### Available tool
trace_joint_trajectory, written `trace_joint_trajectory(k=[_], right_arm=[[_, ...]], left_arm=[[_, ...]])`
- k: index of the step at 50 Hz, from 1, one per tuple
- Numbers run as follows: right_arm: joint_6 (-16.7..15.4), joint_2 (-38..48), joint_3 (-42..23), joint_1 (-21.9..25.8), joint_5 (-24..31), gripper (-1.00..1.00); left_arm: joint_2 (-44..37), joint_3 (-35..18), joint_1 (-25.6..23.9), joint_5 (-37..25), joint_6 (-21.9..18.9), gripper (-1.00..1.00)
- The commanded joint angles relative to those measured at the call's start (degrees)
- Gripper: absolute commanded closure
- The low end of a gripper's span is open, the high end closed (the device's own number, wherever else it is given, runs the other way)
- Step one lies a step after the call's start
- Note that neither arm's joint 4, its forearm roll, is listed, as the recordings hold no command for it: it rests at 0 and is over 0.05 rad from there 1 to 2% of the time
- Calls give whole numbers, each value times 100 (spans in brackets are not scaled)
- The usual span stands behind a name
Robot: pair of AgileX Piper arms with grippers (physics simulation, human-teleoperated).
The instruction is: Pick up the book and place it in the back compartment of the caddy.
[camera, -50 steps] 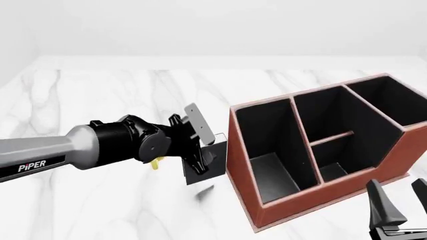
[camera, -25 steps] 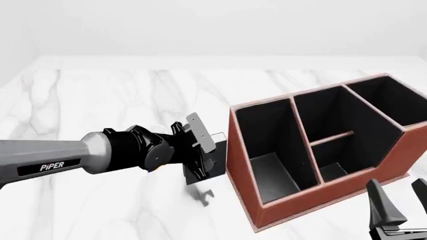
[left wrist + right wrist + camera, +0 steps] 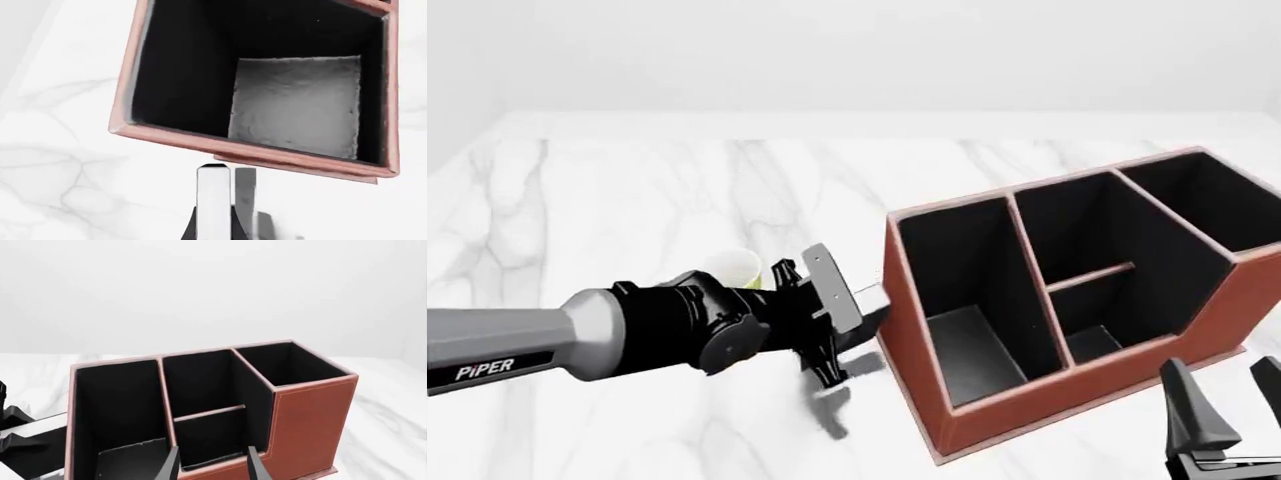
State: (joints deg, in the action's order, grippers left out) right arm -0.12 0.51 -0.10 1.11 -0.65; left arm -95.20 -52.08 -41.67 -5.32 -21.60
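Starting at the left of the caddy (image 3: pixel 1068 300), we see our left arm reaching across the marble table (image 3: pixel 627 190) with the left gripper (image 3: pixel 834 325) just beside the caddy's left outer wall. Its fingers look pressed on the book (image 3: pixel 861 300), a thin slab held flat against that wall's outside, white page edge showing; from the wrist view the pale slab sits between the fingers, so we judge it pinched, not loose. A yellow mug (image 3: pixel 731 268) peeks out behind the arm, further left of the caddy. We hold the book edge-on probably so it can slide down into a narrow cell.

Inside the caddy, the front compartment (image 3: pixel 1090 345) lies under the short cross divider, against the lower outer wall, and nothing is in it yet, so the lift over the rim is not yet done.

At the caddy's lower right corner, the right gripper (image 3: pixel 1228 400) waits with fingers spread, holding nothing, out of the way.
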Motion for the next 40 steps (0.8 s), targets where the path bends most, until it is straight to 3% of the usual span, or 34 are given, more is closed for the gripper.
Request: trace_joint_trajectory(k=[1, 12, 22, 24, 27, 28, 30, 32, 34, 36, 40], right_arm=[[-6, -15, 1, 4, 8, -100], [-12, -24, 0, 9, 16, -100], [-19, -36, -4, 3, 21, -100], [-33, -37, -5, 4, 23, -100], [-20, -35, -8, 0, 25, -100], [-28, -35, -6, -4, 23, -100], [-28, -35, -7, -9, 22, -100], [-27, -35, -8, -14, 23, -100], [-24, -36, -9, -10, 22, -100], [-34, -40, -11, 3, 21, -100], [-32, -41, -12, 7, 19, -100]], left_arm=[[638, 290, -195, -236, -124, 100], [2002, -136, -420, -1563, -92, 100], [2558, -581, -583, -2419, -115, 100], [2626, -521, -368, -2654, -834, 100], [2671, -944, -454, -3150, -628, 100], [2698, -1152, -316, -3398, -924, 100], [2699, -1423, -428, -3693, -852, 100], [2714, -1865, -189, -3877, -1131, 100], [2641, -2343, -252, -4209, -1103, 100], [2635, -2716, -59, -4333, -1443, 100], [2428, -3769, -98, -4747, -1594, 100]])
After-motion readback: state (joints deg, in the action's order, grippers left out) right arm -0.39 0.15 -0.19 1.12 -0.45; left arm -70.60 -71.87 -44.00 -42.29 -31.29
